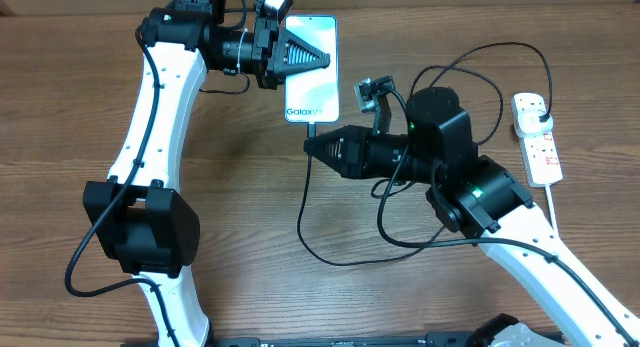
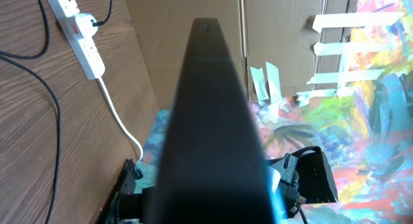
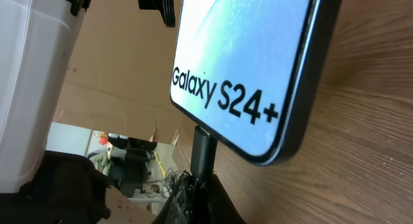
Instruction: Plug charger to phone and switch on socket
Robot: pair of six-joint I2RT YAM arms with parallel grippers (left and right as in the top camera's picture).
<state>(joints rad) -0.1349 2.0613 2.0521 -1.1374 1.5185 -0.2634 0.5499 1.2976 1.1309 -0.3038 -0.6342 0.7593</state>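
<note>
Socket (image 1: 540,147) switch pos. too small to tell; left end effector (image 2: 206,37) blurred; phone (image 3: 251,50) cut off top.

Left arm (image 1: 160,97): white link goes from the near-left base to the far side, wrist bent toward the right. Left claw (image 1: 326,56) is level, pointing right, fingers pressed together. Right arm (image 1: 545,252): comes in from near-right, elbow at mid-right, wrist turned left. Right claw (image 1: 310,145) points left, fingers pinched on the charger (image 3: 203,150) tip. The two claw tips are near each other at centre, the left one farther, not touching.
</note>
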